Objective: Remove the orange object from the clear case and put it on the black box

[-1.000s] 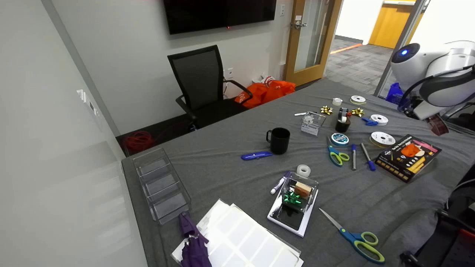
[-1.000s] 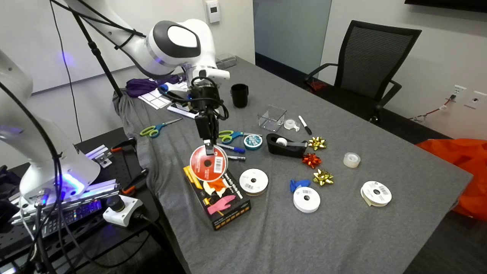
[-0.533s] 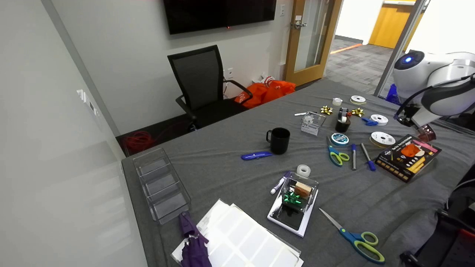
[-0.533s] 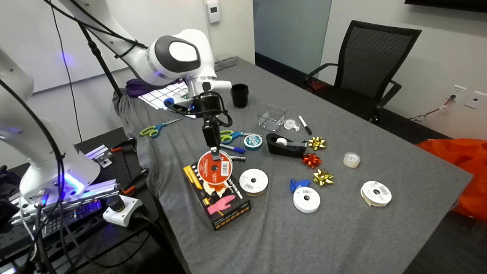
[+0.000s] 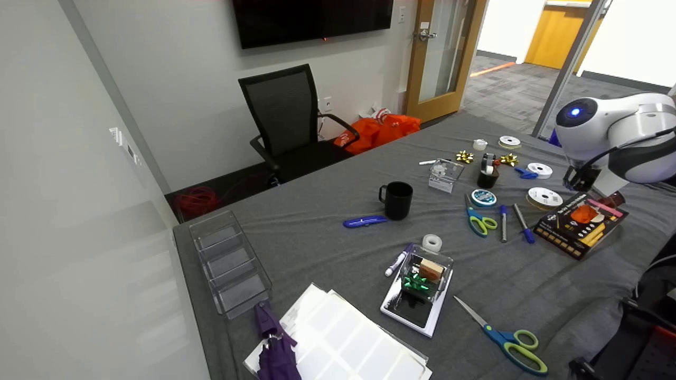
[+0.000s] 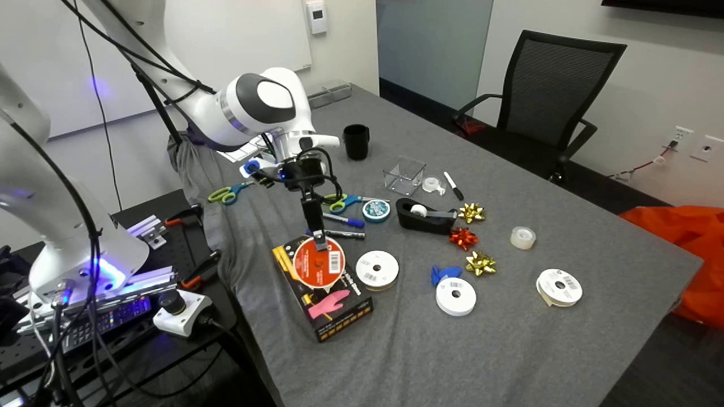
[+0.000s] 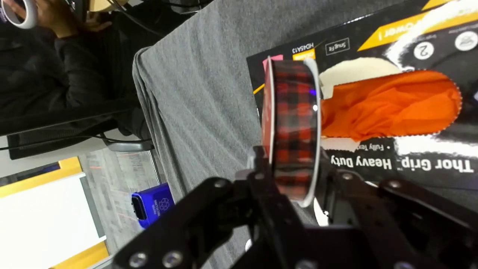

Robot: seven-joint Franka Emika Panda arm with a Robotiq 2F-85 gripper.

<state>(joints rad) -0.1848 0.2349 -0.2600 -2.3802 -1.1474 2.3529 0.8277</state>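
My gripper is shut on a ribbon spool with a red-orange label and red plaid ribbon. The wrist view shows the fingers on both rims of the spool, which stands on edge. The black box lies flat under it, also in an exterior view and the wrist view. The spool is at the box top; I cannot tell if it touches. The clear case stands farther away, also in an exterior view; nothing orange shows inside.
A white ribbon spool lies close beside the box. Markers, green-handled scissors, a tape dispenser, bows and a black mug are on the table. A person sits near the table edge in the wrist view.
The arm has come down with the ribbon spool, from above the black box to its top surface. The gripper stays shut on the spool. The other things have not moved.
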